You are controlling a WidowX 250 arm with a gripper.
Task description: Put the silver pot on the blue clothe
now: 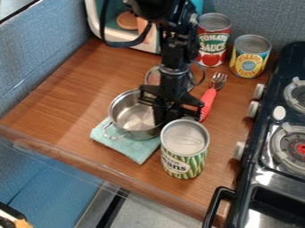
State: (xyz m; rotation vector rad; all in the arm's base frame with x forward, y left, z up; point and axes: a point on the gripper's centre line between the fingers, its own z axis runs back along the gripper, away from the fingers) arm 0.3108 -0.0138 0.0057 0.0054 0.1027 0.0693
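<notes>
The black gripper hangs down at the right side of the silver pot, low against the rim and partly over its inside. Beneath the pot lies the blue cloth, with its front and left parts showing; the rest is hidden under the pot. The pot looks upright, one wire handle pointing to the front left. Whether the gripper holds the rim cannot be made out.
A green beans can stands close at the pot's front right. Behind are a red-handled fork, a round metal-rimmed item, a tomato can and a yellow can. The stove borders the right.
</notes>
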